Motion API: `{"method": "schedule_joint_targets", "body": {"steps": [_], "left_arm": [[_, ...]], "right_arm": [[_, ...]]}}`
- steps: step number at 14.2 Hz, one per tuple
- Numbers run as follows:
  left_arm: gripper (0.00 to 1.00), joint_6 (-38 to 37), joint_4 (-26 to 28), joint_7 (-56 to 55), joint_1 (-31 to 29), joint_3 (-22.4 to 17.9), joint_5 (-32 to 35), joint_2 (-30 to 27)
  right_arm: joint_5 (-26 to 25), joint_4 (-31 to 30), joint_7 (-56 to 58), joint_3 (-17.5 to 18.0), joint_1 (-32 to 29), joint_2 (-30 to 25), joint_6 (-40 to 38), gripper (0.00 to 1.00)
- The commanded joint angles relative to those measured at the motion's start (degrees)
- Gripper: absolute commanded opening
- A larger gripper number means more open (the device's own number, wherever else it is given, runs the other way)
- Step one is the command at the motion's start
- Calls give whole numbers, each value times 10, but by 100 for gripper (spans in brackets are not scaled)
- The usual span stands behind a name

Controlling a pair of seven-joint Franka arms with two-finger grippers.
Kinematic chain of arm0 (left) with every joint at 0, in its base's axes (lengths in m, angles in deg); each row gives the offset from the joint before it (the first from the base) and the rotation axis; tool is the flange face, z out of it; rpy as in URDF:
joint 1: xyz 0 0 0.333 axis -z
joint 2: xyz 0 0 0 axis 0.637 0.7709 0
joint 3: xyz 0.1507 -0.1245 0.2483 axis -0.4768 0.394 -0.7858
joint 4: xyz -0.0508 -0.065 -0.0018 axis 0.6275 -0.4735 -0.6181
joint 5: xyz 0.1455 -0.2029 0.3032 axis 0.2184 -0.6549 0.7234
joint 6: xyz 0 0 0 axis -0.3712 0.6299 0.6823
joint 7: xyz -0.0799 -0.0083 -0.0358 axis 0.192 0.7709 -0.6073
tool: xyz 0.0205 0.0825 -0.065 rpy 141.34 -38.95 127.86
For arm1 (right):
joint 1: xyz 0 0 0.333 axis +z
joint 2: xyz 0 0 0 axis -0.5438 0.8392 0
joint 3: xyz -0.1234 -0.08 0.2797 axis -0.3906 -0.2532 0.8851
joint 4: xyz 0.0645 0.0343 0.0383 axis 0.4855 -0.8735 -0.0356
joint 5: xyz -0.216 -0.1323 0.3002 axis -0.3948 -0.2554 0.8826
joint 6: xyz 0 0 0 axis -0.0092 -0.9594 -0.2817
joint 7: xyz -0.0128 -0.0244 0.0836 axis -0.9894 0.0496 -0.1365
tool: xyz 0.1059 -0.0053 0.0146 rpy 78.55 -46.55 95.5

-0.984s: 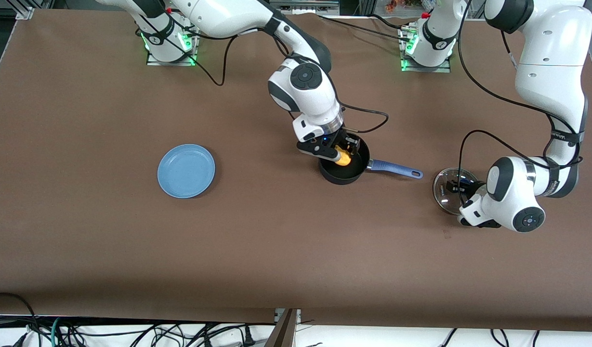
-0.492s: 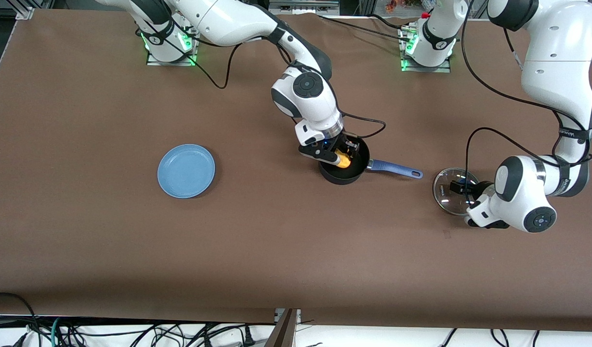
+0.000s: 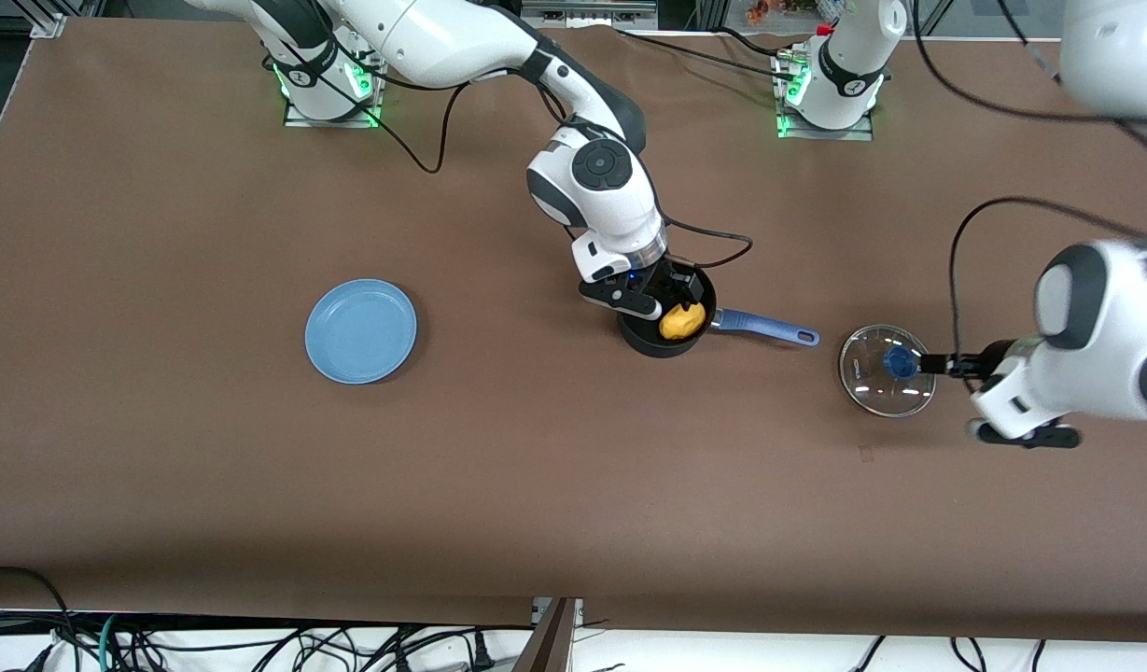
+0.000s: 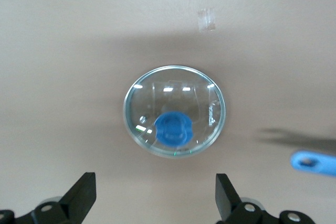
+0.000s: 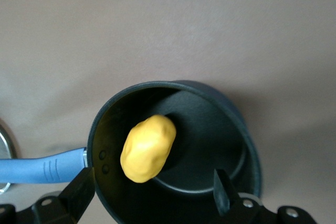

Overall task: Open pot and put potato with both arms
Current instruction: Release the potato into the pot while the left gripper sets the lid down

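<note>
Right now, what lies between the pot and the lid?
Only the pot's blue handle, pointing toward the lid; then bare table, seen in the front view.

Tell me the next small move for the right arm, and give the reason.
Probably lift the right gripper straight up, clear of the pot. Its fingers stand open on either side, and the potato already lies loose inside the pot. The lid rests on the table past the end of the pot's handle, with the open left gripper beside it.

Brown table [image 3: 209,485] fills view; cable tangle [image 3: 162,644] on pale floor at near edge.
</note>
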Motion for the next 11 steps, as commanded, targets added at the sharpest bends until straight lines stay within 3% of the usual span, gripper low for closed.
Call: {"method": "schedule_joint_targets", "body": {"steps": [1,3,5,7,11], "left_arm": [[100,-52,3,6,-6,0,-8,-73],[100,-108,-25,5,1,6,-8,-95],[100,-160,-51,-4,8,38,-11,-117],[100,-167,-37,-20,7,58,-27,-158],[100,-121,130,-26,3,59,-59,-317]], "right_arm": [[-1,35,81,-2,-25,-33,-118,100],[-3,35,169,-3,-49,-59,-166,100],[-4,35,250,-4,-83,-91,-206,100],[-3,34,370,-4,-128,-115,-273,100],[-5,35,509,-12,-209,-159,-351,100]]}}
